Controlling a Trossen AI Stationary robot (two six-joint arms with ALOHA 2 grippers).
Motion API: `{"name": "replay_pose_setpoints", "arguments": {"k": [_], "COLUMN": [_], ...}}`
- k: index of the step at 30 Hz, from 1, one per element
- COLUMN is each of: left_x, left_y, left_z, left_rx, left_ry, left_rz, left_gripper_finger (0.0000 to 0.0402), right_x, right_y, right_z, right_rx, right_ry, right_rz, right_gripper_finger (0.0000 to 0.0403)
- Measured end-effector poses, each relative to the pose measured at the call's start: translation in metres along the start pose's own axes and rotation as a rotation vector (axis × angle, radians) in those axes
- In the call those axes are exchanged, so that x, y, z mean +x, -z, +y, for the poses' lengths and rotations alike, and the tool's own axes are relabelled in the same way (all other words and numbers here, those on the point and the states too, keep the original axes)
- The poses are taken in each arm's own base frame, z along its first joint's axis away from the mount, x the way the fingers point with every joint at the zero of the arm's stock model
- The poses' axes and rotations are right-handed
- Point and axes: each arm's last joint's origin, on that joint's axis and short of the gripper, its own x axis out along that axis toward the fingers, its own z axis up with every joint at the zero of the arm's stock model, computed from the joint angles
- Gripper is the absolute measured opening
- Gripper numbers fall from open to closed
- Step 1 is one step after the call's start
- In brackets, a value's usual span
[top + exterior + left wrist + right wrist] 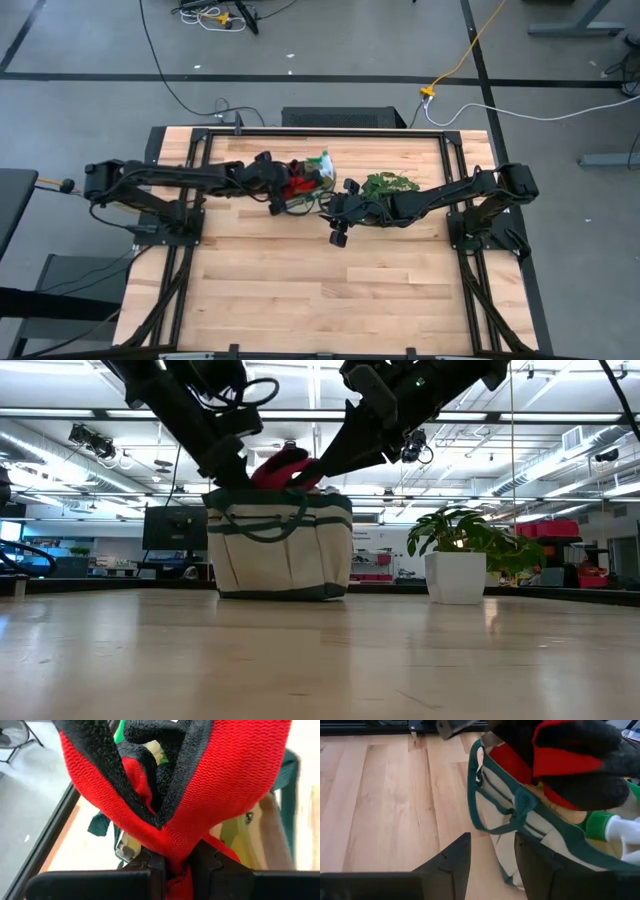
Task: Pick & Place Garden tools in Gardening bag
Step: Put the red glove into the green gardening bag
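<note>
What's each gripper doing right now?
Left gripper: shut on the red gloves, above the gardening bag.
Right gripper: open, both fingers outside the bag, near its rim.

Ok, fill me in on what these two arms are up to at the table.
The left gripper is shut on the red gloves and holds them over the open top of the gardening bag. The right gripper is open with both fingers outside the bag, near its rim, holding nothing. A green spray bottle already sits inside the bag. The potted plant stands beside the bag, untouched.
</note>
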Motion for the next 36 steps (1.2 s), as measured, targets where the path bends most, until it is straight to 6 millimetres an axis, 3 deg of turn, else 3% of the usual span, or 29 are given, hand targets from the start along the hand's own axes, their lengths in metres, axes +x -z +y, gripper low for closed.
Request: {"name": "replay_pose_setpoints", "arguments": {"k": [11,19,30,36], "left_x": [0.018,0.019,0.019,0.016], "left_y": [0.007,0.008,0.008,0.004], "left_z": [0.012,0.015,0.014,0.015], "left_rx": [-0.103,-0.155,-0.184,-0.18], "left_ry": [0.047,0.101,0.125,0.13], "left_rz": [0.067,0.072,0.074,0.078], "left_gripper_finger": [0.0063,0.0063,0.0106,0.0111], "right_x": [0.0,0.0,0.0,0.0], "right_y": [0.0,0.0,0.0,0.0], "right_z": [0.0,0.0,0.0,0.0], "right_rx": [0.0,0.0,0.0,-0.001], "right_ry": [0.0,0.0,0.001,0.001], "right_rz": [0.0,0.001,0.001,0.001], "right_gripper_finger": [0.0155,0.0155,0.0155,0.0155]}}
